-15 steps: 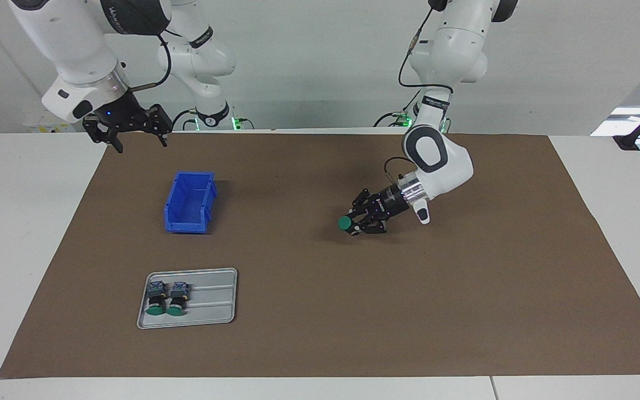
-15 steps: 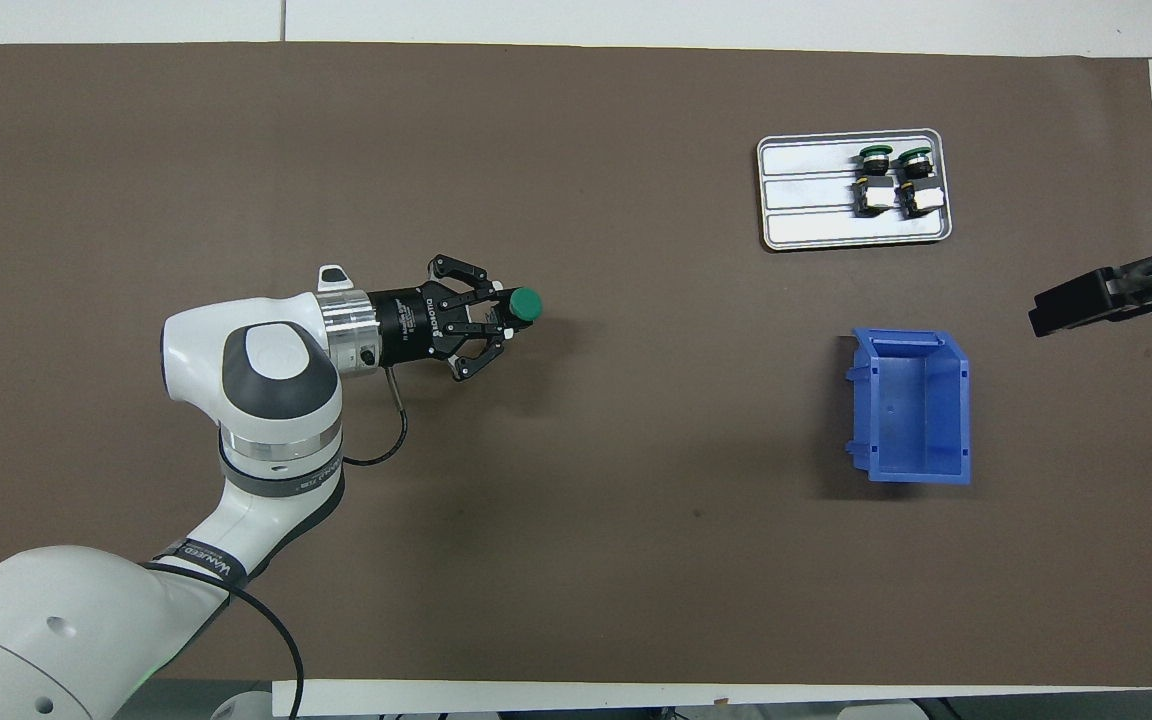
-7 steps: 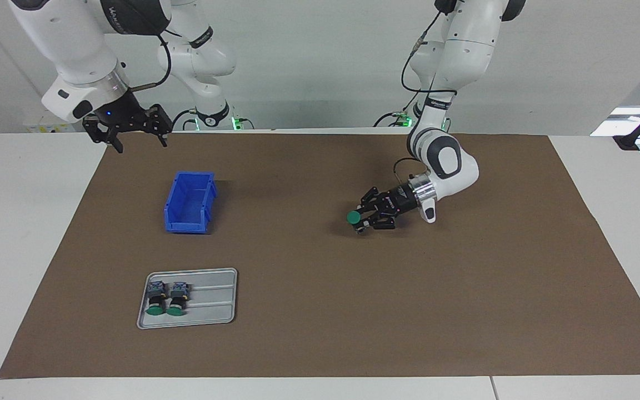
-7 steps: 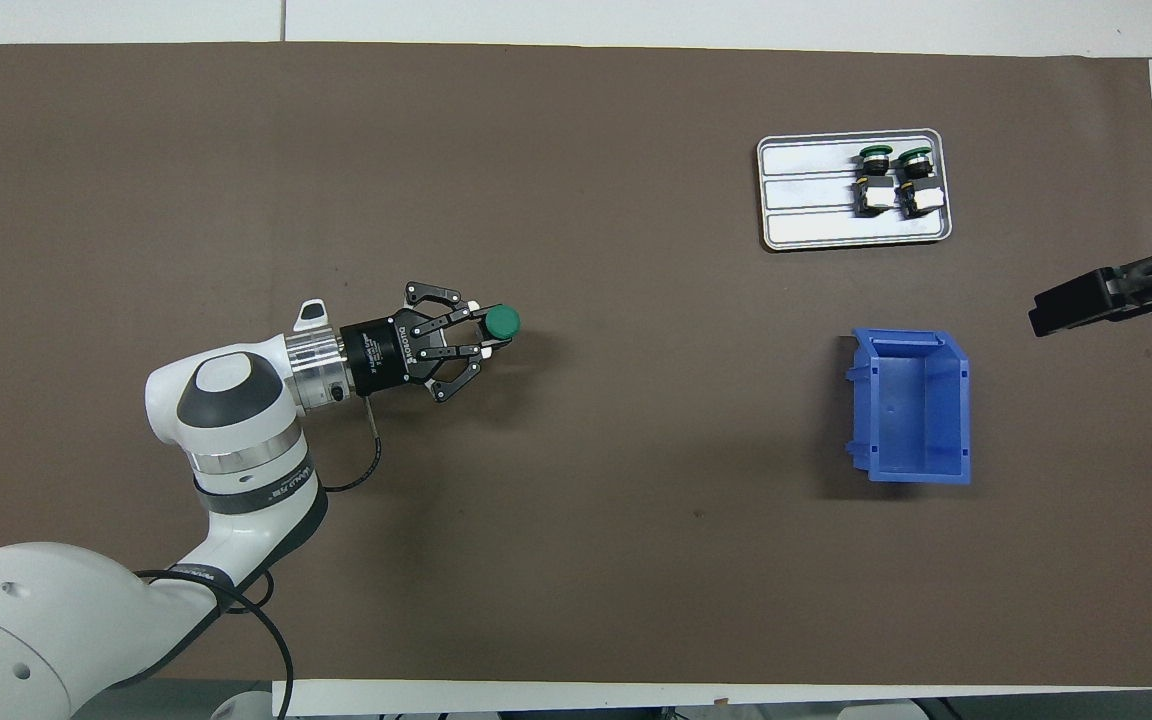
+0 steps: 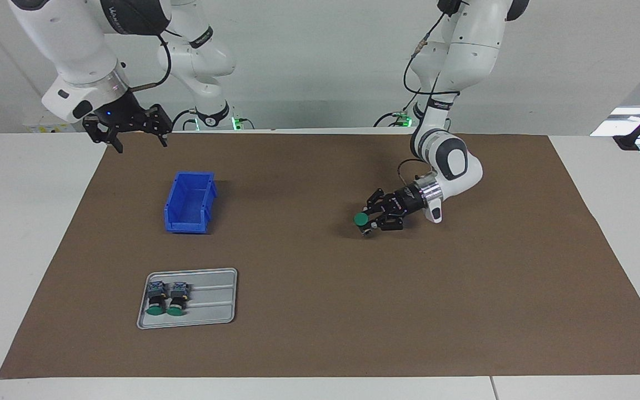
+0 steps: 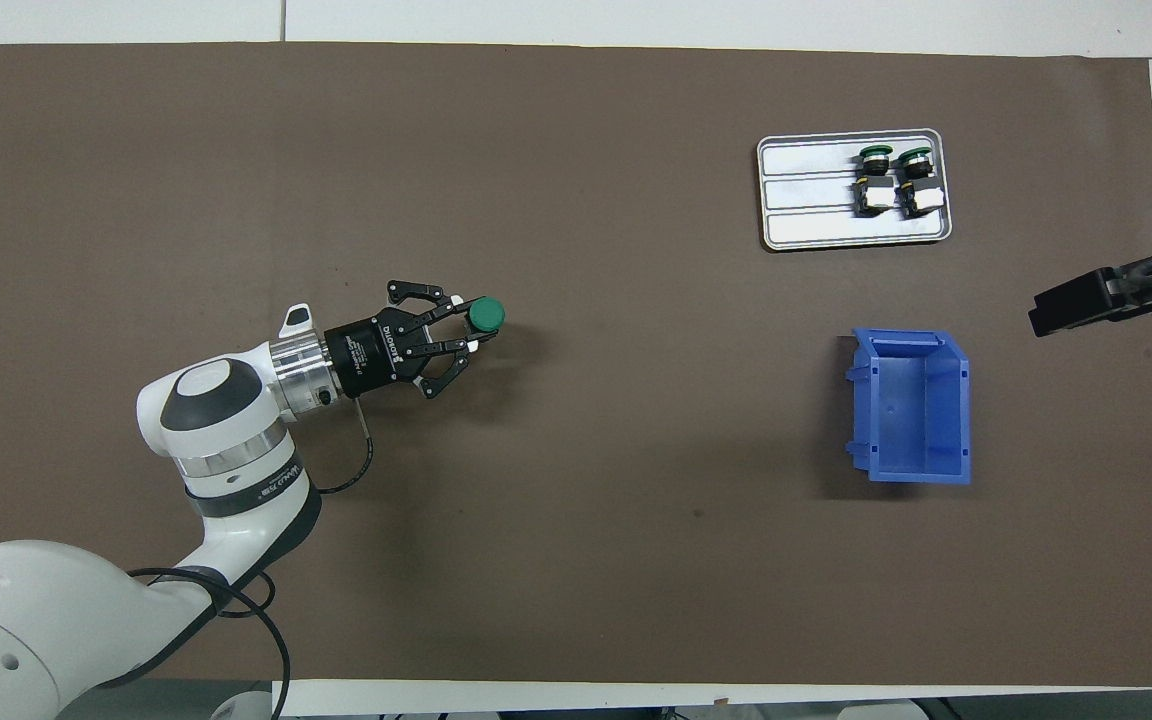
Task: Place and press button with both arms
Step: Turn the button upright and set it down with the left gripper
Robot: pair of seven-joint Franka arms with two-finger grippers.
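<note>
My left gripper (image 5: pixel 369 220) (image 6: pixel 468 327) is shut on a button (image 5: pixel 360 219) (image 6: pixel 485 315) with a round green cap, holding it low over the brown mat at the mat's middle, cap pointing up. Two more green-capped buttons (image 5: pixel 166 298) (image 6: pixel 894 180) lie side by side in a grey tray (image 5: pixel 211 303) (image 6: pixel 806 195). My right gripper (image 5: pixel 131 133) hangs open, raised over the mat at the right arm's end, beside the blue bin; in the overhead view only its dark end (image 6: pixel 1096 297) shows.
An open blue bin (image 5: pixel 189 201) (image 6: pixel 911 405) stands on the brown mat (image 5: pixel 320 311) (image 6: pixel 576 560), nearer the robots than the tray. White table surface borders the mat at both ends.
The left arm has drawn the held button back toward its own end of the table and a little nearer the robots. The right arm has not moved.
</note>
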